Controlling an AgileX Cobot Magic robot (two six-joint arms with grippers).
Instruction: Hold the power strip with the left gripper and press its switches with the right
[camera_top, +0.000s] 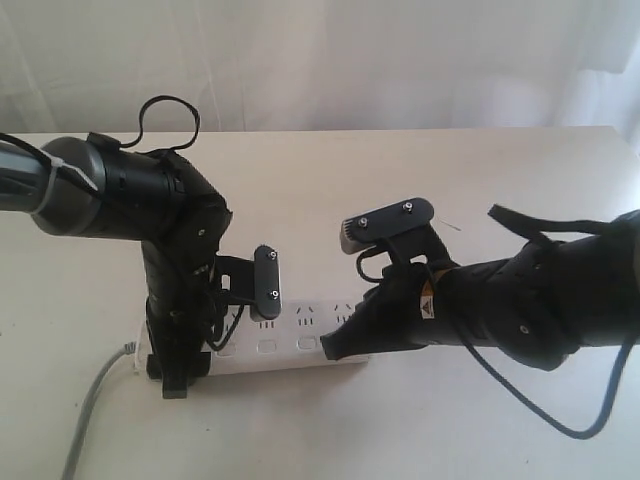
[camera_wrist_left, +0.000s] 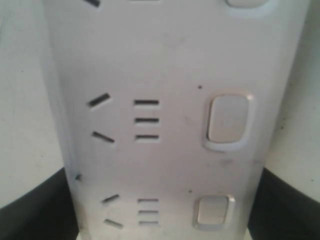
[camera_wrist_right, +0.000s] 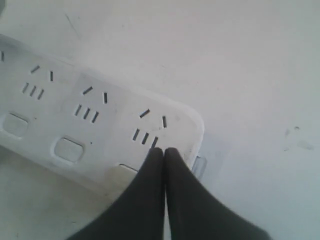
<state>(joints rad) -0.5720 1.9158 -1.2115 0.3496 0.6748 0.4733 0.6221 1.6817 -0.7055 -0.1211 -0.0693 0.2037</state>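
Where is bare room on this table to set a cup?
Bare: the pale table along the white backdrop; also its near edge between grey cord and black cable. Crowded: around the long white plastic power strip.

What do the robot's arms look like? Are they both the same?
Both are chunky and black. The left arm has a grey sleeve and a looped black cable. The right arm wears a small orange-and-white warning label and trails a long black cable. The right gripper has two smooth, pointed black fingers.
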